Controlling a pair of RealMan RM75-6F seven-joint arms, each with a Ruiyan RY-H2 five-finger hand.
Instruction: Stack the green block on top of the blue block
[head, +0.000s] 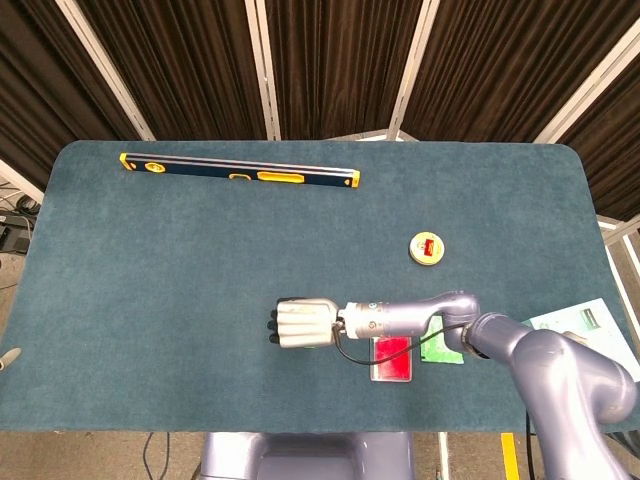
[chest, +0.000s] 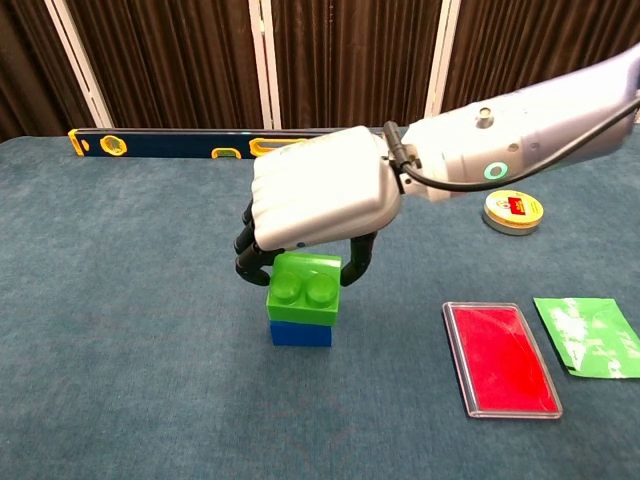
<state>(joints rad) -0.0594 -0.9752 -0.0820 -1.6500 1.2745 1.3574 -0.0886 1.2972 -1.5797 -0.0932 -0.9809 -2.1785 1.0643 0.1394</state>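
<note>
The green block (chest: 305, 290) is held tilted just above the blue block (chest: 300, 334) in the chest view, near the middle front of the table. My right hand (chest: 320, 205) is directly above, gripping the green block between dark fingers (chest: 250, 256) on its left and the thumb on its right. In the head view the right hand (head: 305, 325) covers both blocks, so neither shows clearly there. My left hand appears in neither view.
A long blue and yellow level (head: 240, 172) lies along the far side. A round tin (chest: 513, 209) sits to the right. A red flat case (chest: 500, 358) and a green packet (chest: 592, 336) lie at the front right, with a white booklet (head: 590, 320) beyond.
</note>
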